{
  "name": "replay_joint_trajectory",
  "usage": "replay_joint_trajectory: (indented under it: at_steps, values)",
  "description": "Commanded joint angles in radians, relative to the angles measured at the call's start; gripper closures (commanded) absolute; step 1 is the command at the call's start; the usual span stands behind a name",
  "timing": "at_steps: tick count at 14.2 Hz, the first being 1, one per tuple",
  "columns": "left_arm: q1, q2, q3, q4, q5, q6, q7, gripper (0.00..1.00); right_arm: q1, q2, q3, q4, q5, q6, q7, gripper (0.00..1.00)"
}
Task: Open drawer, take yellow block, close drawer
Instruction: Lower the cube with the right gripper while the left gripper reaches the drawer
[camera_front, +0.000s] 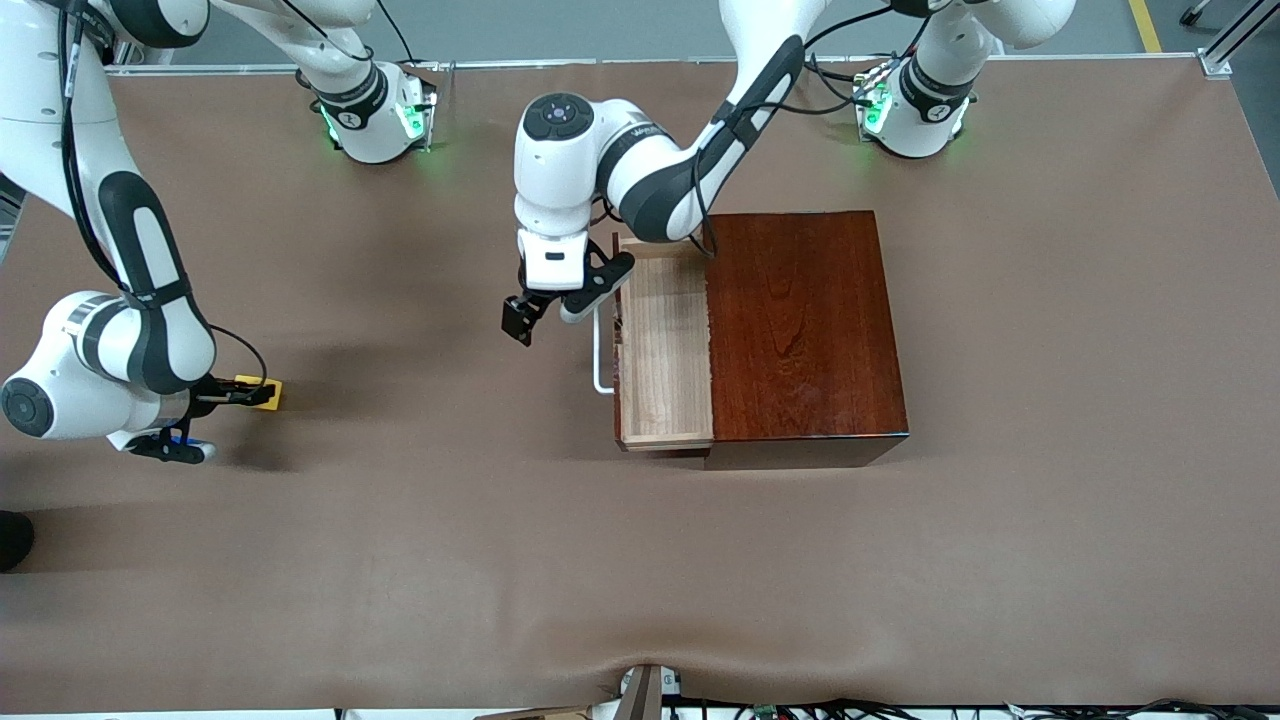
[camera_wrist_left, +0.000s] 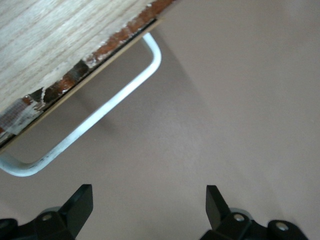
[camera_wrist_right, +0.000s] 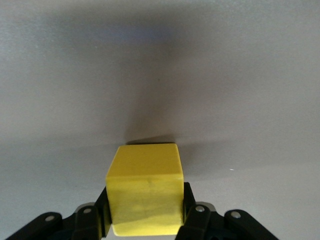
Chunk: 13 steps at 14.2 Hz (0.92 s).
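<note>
Table is covered in a plain brown cloth, a few wrinkles along the edge nearest the front camera, with cables and a small mount at that edge. Only big object is the wooden box, glossy dark reddish-brown, sitting toward the left arm's end of the table. The drawer is pulled out of it toward the right arm's end, pale-wood tray visible and nothing in it. Its white U-shaped handle sticks out from the drawer front; in the left wrist view the handle runs along the chipped drawer edge. Nothing lies between the drawer and the block. Left arm reaches from its base across the box, wrist bent down, left gripper over the cloth just beside the handle, jaws spread wide with nothing between them; both fingertips show clear of the handle, not touching it. Right arm is folded low at the right arm's end of the table, forearm roughly level. Right gripper is clamped tight on the yellow block, with fingers pressing its two opposite sides. The block is a small bright yellow cube with clean faces and square edges, far smaller than the box and well apart from the drawer. It's low over the bare cloth, with a shadow close under it; can't tell whether it's touching the table.
</note>
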<state>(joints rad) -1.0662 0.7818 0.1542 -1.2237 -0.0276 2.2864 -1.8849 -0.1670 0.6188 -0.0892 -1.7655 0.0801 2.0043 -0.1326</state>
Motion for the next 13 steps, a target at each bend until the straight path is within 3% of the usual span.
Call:
replay_joint_trajectory:
  at_steps: [1, 2, 7, 13]
  values:
    - [-0.004, 0.037, 0.018, 0.026, 0.018, 0.004, -0.063, 0.0, -0.022, 0.005, 0.02, 0.012, -0.002, -0.001, 0.033, 0.1]
    - [-0.003, 0.043, 0.018, 0.026, 0.018, 0.004, -0.069, 0.0, -0.017, 0.007, 0.02, 0.014, -0.003, -0.001, 0.083, 0.0]
    - [0.005, 0.056, 0.03, 0.015, 0.02, 0.002, -0.071, 0.0, -0.013, -0.002, 0.022, 0.032, -0.005, -0.022, 0.093, 0.0]
    - [0.038, 0.05, 0.03, 0.013, 0.049, -0.057, -0.051, 0.0, -0.006, -0.007, 0.026, 0.236, -0.002, -0.235, 0.102, 0.0]
